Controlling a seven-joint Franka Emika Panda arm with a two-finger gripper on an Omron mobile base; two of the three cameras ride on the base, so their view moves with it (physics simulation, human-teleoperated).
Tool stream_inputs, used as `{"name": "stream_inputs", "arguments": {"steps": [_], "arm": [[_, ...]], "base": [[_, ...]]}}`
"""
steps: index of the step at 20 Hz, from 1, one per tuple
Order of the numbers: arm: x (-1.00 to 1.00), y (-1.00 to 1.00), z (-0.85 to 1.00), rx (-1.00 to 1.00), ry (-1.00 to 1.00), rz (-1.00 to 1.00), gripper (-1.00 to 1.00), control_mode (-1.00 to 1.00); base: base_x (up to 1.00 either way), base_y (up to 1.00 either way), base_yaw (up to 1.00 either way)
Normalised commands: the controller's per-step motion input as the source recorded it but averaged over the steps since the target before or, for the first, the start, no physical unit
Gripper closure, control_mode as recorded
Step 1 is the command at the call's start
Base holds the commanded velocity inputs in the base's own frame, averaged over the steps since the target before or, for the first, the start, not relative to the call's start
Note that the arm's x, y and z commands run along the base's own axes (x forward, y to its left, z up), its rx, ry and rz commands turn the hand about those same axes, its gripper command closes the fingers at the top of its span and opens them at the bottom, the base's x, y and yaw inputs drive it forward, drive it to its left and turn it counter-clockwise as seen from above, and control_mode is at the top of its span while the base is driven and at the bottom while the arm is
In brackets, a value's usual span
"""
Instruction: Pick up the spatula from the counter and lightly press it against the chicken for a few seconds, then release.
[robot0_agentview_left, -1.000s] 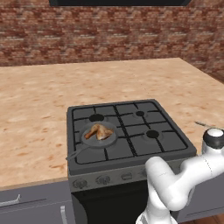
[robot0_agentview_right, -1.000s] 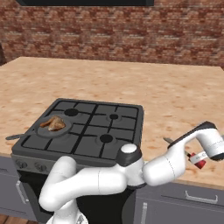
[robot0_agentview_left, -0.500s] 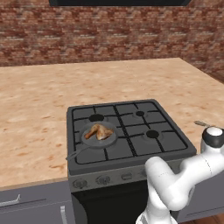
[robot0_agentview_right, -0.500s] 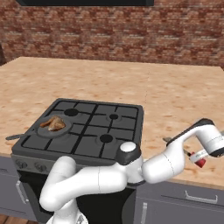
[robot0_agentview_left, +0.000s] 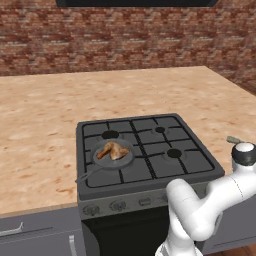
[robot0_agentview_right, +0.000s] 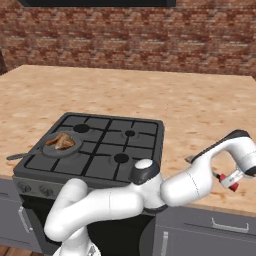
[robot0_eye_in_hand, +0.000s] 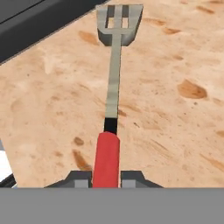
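Note:
A spatula (robot0_eye_in_hand: 113, 78) with a grey slotted blade and a red handle (robot0_eye_in_hand: 106, 157) lies on the tan counter to the right of the stove. My gripper (robot0_eye_in_hand: 106, 178) is shut on that red handle, low over the counter. In the right base view the gripper (robot0_agentview_right: 228, 176) hangs from the hand near the counter's front edge, and the handle's red end (robot0_agentview_right: 231, 181) pokes out below it. The blade's tip (robot0_agentview_left: 232, 140) peeks out past my arm in the left base view. The chicken (robot0_agentview_left: 113, 150) (robot0_agentview_right: 61, 141) rests in a small pan (robot0_agentview_left: 98, 163) on the stove's front left burner.
The black gas stove (robot0_agentview_left: 150, 150) (robot0_agentview_right: 100, 145) sits between two stretches of tan counter (robot0_agentview_left: 40, 130), with a brick wall behind. The pan's handle (robot0_agentview_right: 15, 156) sticks out to the left. My arm stretches across the stove's front right corner.
The gripper's fingers have come together on the spatula's red handle. The arm and hand have risen a little, and the chicken and pan are where they were.

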Motion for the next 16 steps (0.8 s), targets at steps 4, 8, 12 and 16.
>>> {"name": "stream_inputs", "arguments": {"steps": [4, 8, 12, 16], "arm": [[-0.43, 0.33, 0.41, 0.0, 0.0, 0.13, 1.0, -1.0], [-0.39, 0.44, 0.49, 0.0, 0.0, 0.12, 1.0, -1.0], [-0.32, 0.59, 0.41, 0.0, -0.01, 0.1, 1.0, -1.0], [-0.13, 0.8, 0.1, 0.0, -0.11, 0.02, 1.0, -1.0]], "base": [[0.0, 0.0, 0.0], [0.0, 0.0, 0.0], [0.0, 0.0, 0.0], [0.0, 0.0, 0.0]]}}
